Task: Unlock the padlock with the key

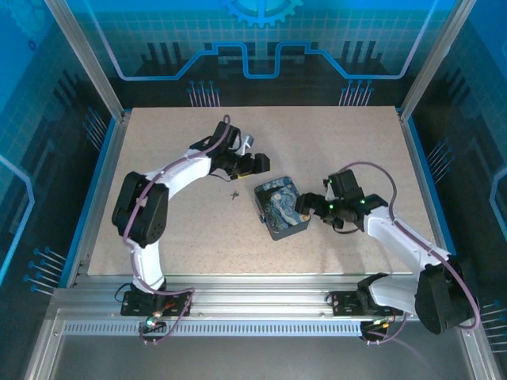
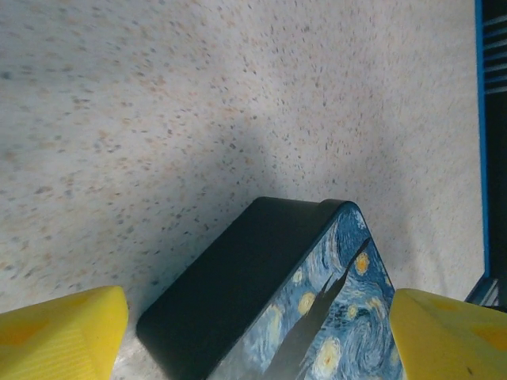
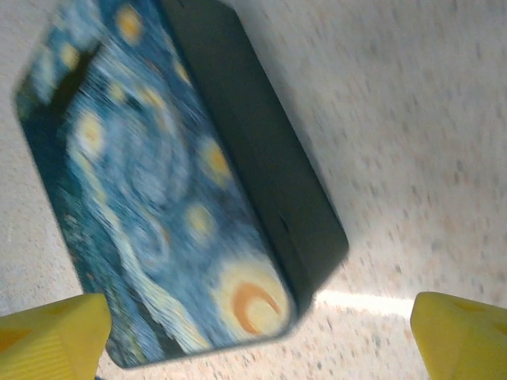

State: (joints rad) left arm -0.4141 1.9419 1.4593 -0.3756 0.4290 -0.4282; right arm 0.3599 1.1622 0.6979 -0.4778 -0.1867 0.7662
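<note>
- The key (image 1: 234, 194) is seen lying flat on the bench (image 1: 356, 142), a little to the left of the blue painted box (image 1: 281, 207) and apart from it. It is held by neither hand.
- The padlock is too small to be made out with any certainty. It is taken to sit on the box, which stands near the middle of the bench.
- The left hand (image 1: 257, 165) is held near the far left corner of the box with its fingers spread wide. In the left wrist view the yellow fingertips (image 2: 63, 332) stand at the two bottom corners, and nothing is gripped between them.
- The right hand (image 1: 307, 207) is placed at the right edge of the box, also spread wide and gripping nothing. Whether the box is touched by it cannot be told.
- The task is judged to be at its very start: the key has not been picked up, and no sign of the lock being opened can be seen. What is left is for the key to be lifted, brought to the lock, pushed in and turned, probably with the box steadied by the other hand.
- The place of the key, and of both arms around the box, is given by the overhead view.
- One dark side wall and a corner of the painted lid are given close up by the left wrist view.
- The full lid with its crescent moon and the long dark side wall are given, somewhat blurred, by the right wrist view.
</note>
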